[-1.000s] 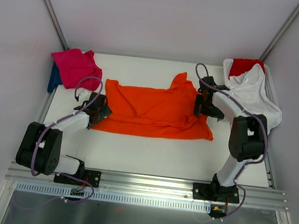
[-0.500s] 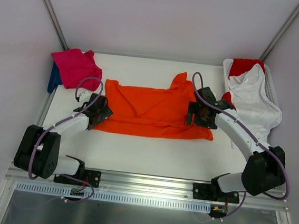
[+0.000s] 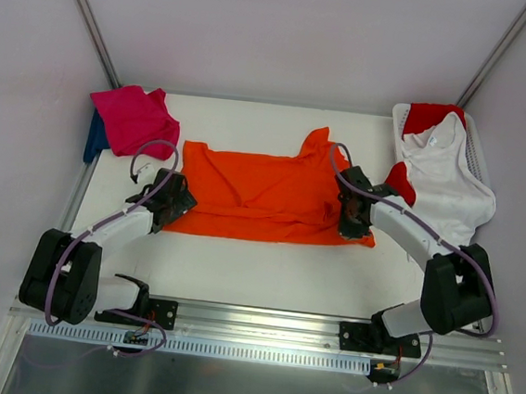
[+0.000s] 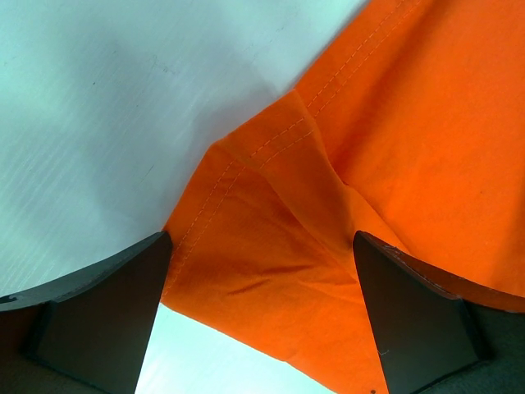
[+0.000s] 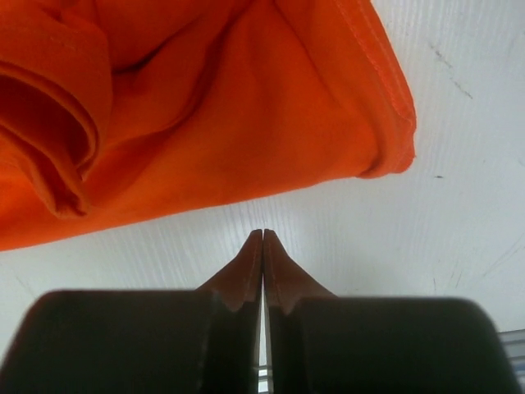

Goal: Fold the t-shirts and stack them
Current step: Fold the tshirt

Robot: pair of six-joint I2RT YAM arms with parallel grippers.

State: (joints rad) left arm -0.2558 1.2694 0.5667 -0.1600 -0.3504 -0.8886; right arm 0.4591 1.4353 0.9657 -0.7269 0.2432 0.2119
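Note:
The bright orange t-shirt lies spread flat across the middle of the table. My left gripper is open at its near left corner. In the left wrist view that corner's hemmed orange cloth lies between the two dark fingers, which stand wide apart. My right gripper is at the shirt's near right corner. The right wrist view shows its fingertips pressed together over bare white table, with the orange shirt's edge just ahead and nothing held.
A magenta-pink t-shirt lies on a dark blue one at the back left. The white basket at the back right holds a white t-shirt and a red one; both spill over its rim.
My right gripper has closed and moved toward me, from beside the shirt's right sleeve to its near right corner. The left gripper shifted slightly and stayed open.

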